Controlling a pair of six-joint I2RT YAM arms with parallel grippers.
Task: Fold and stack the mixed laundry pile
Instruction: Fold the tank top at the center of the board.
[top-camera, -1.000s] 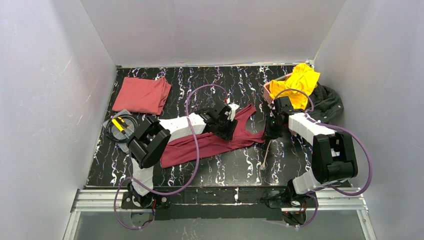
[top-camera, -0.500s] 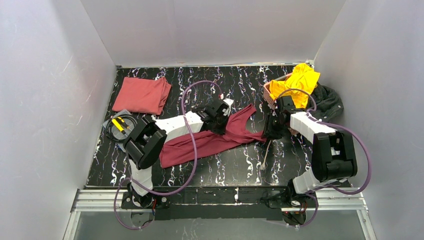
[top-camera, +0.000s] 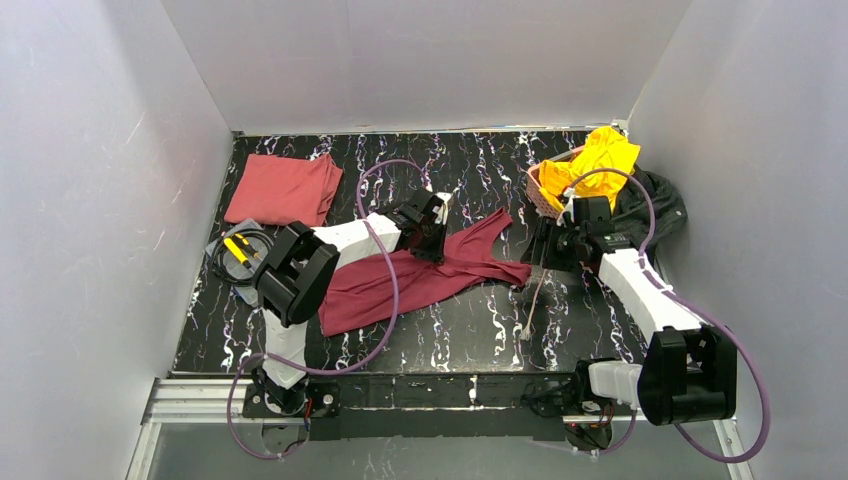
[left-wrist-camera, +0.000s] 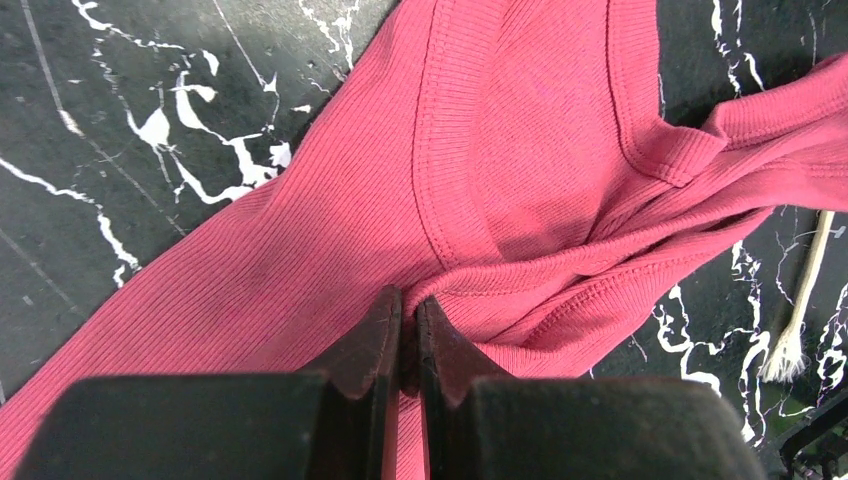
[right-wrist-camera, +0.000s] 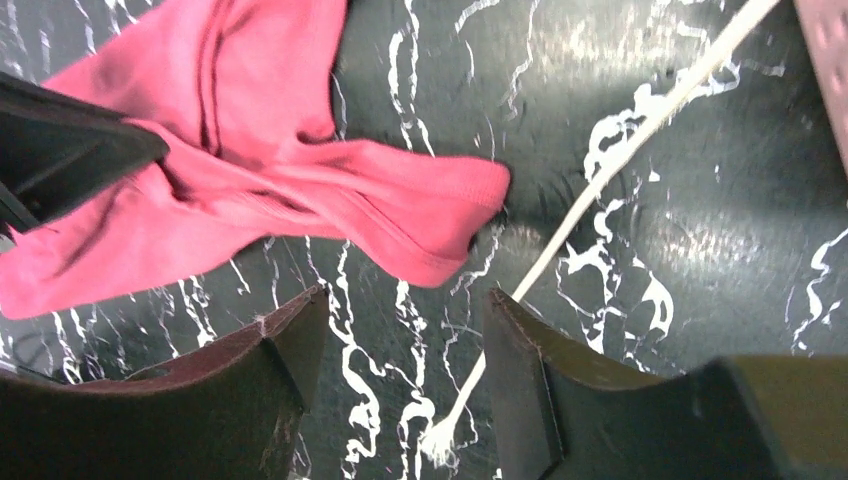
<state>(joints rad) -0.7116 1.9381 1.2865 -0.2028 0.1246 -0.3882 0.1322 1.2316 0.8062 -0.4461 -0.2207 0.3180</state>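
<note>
A dark maroon garment (top-camera: 420, 280) lies stretched across the middle of the table. My left gripper (top-camera: 430, 240) is shut on a raised fold of it; the left wrist view shows the jaws (left-wrist-camera: 409, 305) pinching the ribbed cloth (left-wrist-camera: 520, 150). My right gripper (top-camera: 545, 255) hangs open just off the garment's right tip (right-wrist-camera: 400, 210), with only bare table and cord between its fingers (right-wrist-camera: 405, 320). A salmon-red garment (top-camera: 285, 190) lies folded at the back left. At the back right a yellow garment (top-camera: 598, 165) and a charcoal-black one (top-camera: 655, 205) are heaped.
A pink lattice basket (top-camera: 540, 195) sits under the yellow cloth. A thin cream cord (top-camera: 533, 300) runs from the basket toward the front, its frayed end (right-wrist-camera: 440, 440) below my right fingers. Black cables with a yellow-handled tool (top-camera: 238, 255) lie at the left edge. White walls enclose the table.
My left gripper shut on the maroon garment and drew it slightly back and left. My right gripper let go of the garment's right tip, opened, and rose.
</note>
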